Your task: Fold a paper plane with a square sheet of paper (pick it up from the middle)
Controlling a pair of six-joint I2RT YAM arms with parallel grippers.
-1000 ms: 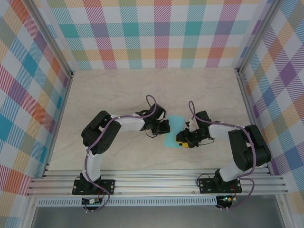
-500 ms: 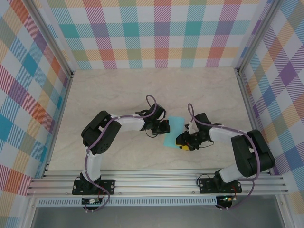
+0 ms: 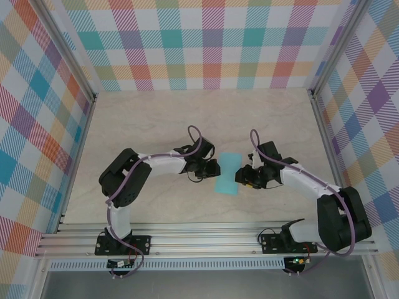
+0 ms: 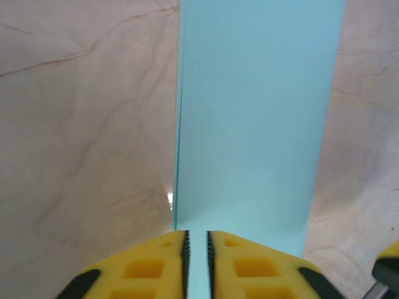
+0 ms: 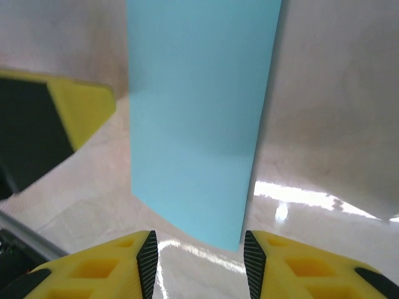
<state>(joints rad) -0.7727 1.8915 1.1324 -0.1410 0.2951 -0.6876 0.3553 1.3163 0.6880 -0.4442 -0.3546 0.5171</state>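
Left fingers [image 4: 149, 268]: pressed almost together, with only a thin slot between the yellow pads. The near edge of the sheet of paper [image 4: 255, 124] shows in that slot, but the left gripper [image 4: 196, 240] is opening, not pinching the sheet. The sheet's left long edge shows a double layer, so it reads as folded in half.

Right fingers [image 5: 100, 268]: part open. The right gripper [image 5: 199, 249] is not clamping anything. The near end of the sheet [image 5: 199, 112] reaches into the gap between the fingertips, its corner just beside one pad. I cannot tell whether it touches.

Sheet: light blue, plain, and a long narrow rectangle in both wrist views. From the wrist views I cannot tell whether it rests flat or is lifted slightly.

Top view: the sheet [image 3: 228, 171] lies at mid-counter, between the two grippers. The left gripper [image 3: 215, 168] is at its left edge and the right gripper [image 3: 242, 176] at its right edge. Both arms are bent inward toward the centre.

Counter [image 3: 156, 118]: pale, with a marble-like pattern. Plaid walls [image 3: 212, 43] stand on three sides, and an aluminium rail [image 3: 206, 240] at the near edge carries the arm bases.
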